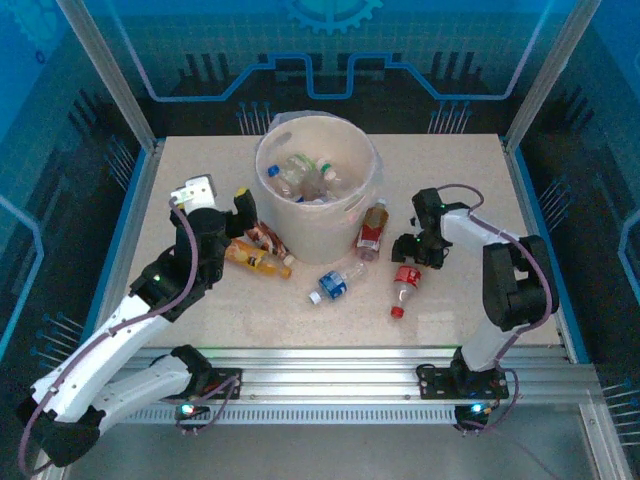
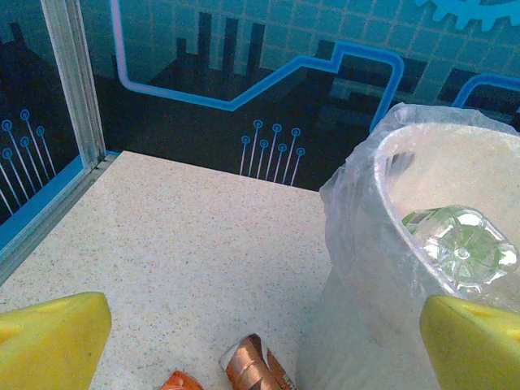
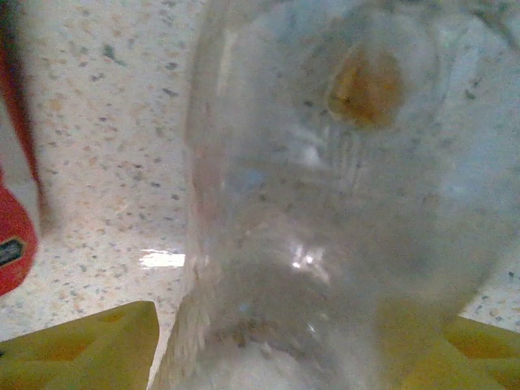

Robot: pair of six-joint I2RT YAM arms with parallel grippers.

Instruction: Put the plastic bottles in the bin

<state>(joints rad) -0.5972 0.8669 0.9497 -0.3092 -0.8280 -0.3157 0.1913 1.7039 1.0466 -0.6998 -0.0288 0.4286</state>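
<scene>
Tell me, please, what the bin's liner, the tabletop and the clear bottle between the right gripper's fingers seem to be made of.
Liner: thin clear plastic film, glossy, crinkled over the rim. Tabletop: matte speckled beige, possibly laminate or stone composite. Clear bottle: glossy transparent plastic; table speckles show through.

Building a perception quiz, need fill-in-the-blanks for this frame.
1. The left fingers stand wide ____, gripping nothing.
2. The clear bottle sits between the ____ arm's fingers.
3. The blue-labelled bottle lies on the ____, outside the bin.
Missing: open; right; table.
</scene>
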